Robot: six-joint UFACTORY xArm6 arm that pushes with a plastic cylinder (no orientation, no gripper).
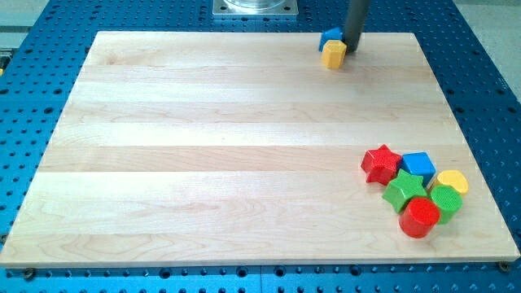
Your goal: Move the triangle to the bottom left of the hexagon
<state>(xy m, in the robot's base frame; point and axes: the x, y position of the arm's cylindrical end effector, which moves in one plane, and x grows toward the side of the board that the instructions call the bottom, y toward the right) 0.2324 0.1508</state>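
Observation:
A blue block (330, 37), which looks like the triangle, sits near the board's top edge, right of centre. A yellow hexagon (334, 54) lies just below it, touching it. My tip (352, 50) stands right against the right side of these two blocks, level with the seam between them. The dark rod rises from there out of the view's top.
A cluster lies at the board's bottom right: a red star (381, 163), a blue cube (418, 166), a yellow heart-like block (453, 181), a green star (404, 192), a green block (446, 199) and a red cylinder (420, 216). The wooden board (203, 146) rests on a blue perforated table (32, 81).

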